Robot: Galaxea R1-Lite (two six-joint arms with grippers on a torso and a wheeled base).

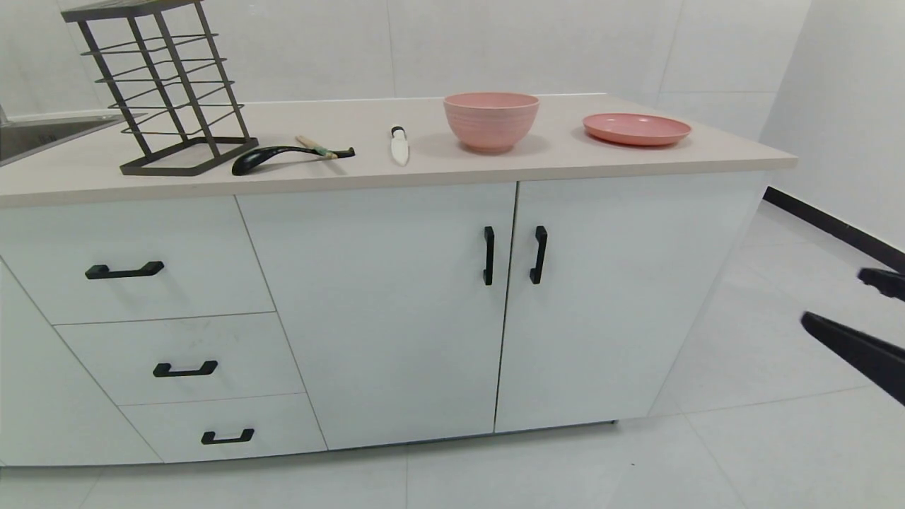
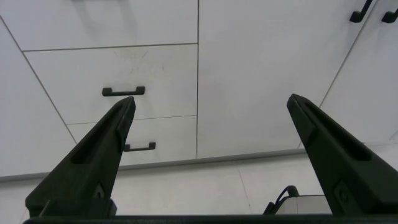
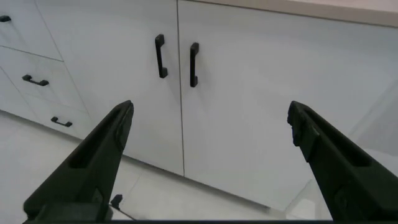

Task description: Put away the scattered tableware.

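Note:
On the beige countertop (image 1: 636, 159) a pink bowl (image 1: 491, 120) stands upright near the middle, with a flat pink plate (image 1: 636, 129) to its right. A small white knife with a black handle (image 1: 399, 145) lies left of the bowl. Further left lie a black ladle (image 1: 283, 155) and a wooden-handled utensil (image 1: 316, 147) crossing it. My right gripper (image 1: 841, 300) hangs open low at the right, off the counter's end and well below its top. My left gripper (image 2: 208, 109) is open too, facing the lower drawers. Both grippers hold nothing.
A black wire rack (image 1: 166, 85) stands at the counter's left, beside a steel sink (image 1: 42, 134). Below are three drawers with black handles (image 1: 185, 368) and two shut cabinet doors with vertical handles (image 1: 514, 254). White tiled floor (image 1: 763, 452) lies in front and to the right.

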